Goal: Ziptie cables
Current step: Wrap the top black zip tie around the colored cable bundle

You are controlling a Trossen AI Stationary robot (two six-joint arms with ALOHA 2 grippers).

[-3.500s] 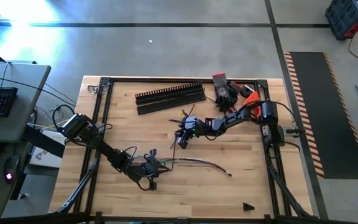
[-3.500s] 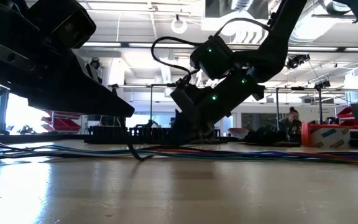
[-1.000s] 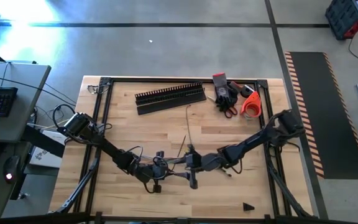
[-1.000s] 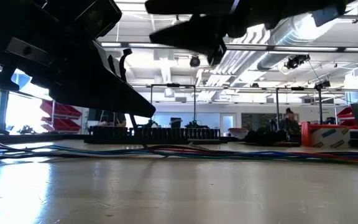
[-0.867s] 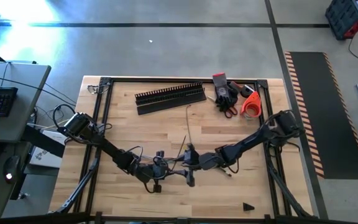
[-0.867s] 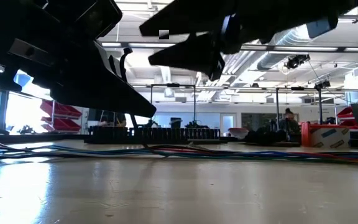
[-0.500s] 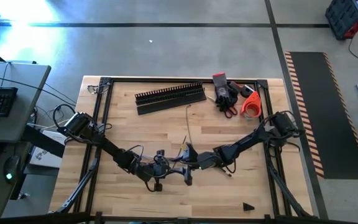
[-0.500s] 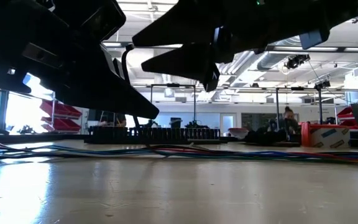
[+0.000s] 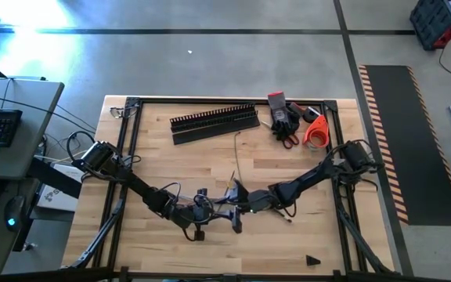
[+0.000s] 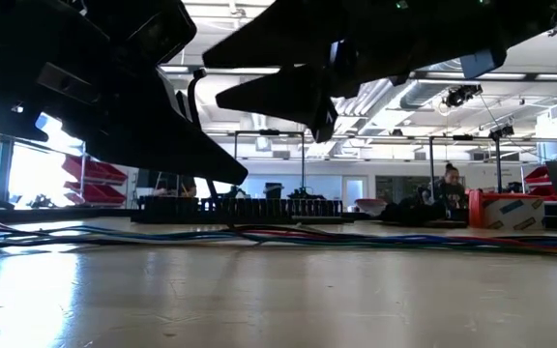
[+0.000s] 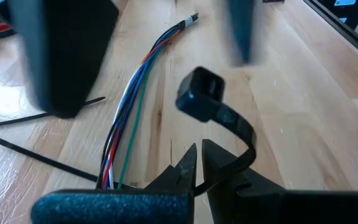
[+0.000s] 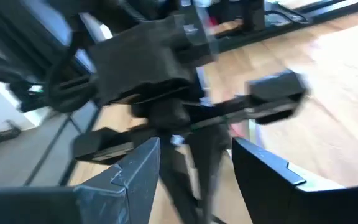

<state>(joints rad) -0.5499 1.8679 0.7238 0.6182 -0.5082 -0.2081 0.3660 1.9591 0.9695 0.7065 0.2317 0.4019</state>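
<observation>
The cables (image 9: 265,207) lie as a thin bundle on the wooden table, running rightward from my left gripper (image 9: 203,210); the left wrist view shows their coloured wires (image 11: 135,93). My left gripper (image 11: 199,163) is shut on a black zip tie whose square head (image 11: 201,94) stands above the wires. My right gripper (image 9: 236,211) is open just to the right of it, above the cables. In the left wrist view its two blurred fingers (image 11: 73,56) stand on either side of the zip tie's head. In the right wrist view my right gripper (image 12: 194,165) faces the left gripper (image 12: 160,81). My left gripper pinches the zip tie's strap (image 11: 238,155) between its two fingertips, which slant down toward the table. The strap bends up out of the fingers in an arc, and its head (image 11: 201,94) is lifted clear, over the cables.
A black slotted duct (image 9: 214,119) and a flat black strip (image 9: 214,135) lie at the far edge. Gloves, scissors and an orange tape roll (image 9: 315,133) sit at the far right. Loose zip ties (image 11: 36,160) lie beside the cables. The black frame rail (image 9: 131,141) borders the table.
My right gripper has risen and moved toward the table's near edge, closer to my left gripper and the zip tie's head. The cables lie where they were.
</observation>
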